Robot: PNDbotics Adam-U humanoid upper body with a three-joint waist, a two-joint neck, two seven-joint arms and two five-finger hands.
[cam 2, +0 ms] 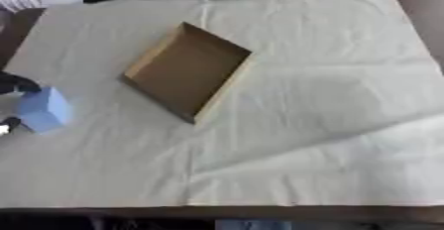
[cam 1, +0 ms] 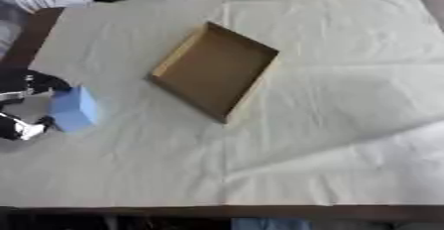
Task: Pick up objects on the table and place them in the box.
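Left hand (cam 1: 24, 106) at the left edge of the frame, fingers clamped on a blue block (cam 1: 75, 109). Cardboard box (cam 1: 214, 70) lies open upper centre on white paper (cam 1: 347, 100), well apart from the block.

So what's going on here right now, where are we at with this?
The robot's left hand is at the left edge of the table, with its fingers around a light blue block. The brown cardboard box sits askew near the middle of the white cloth and looks empty, so the block has not gone in yet. The right hand is not in view.
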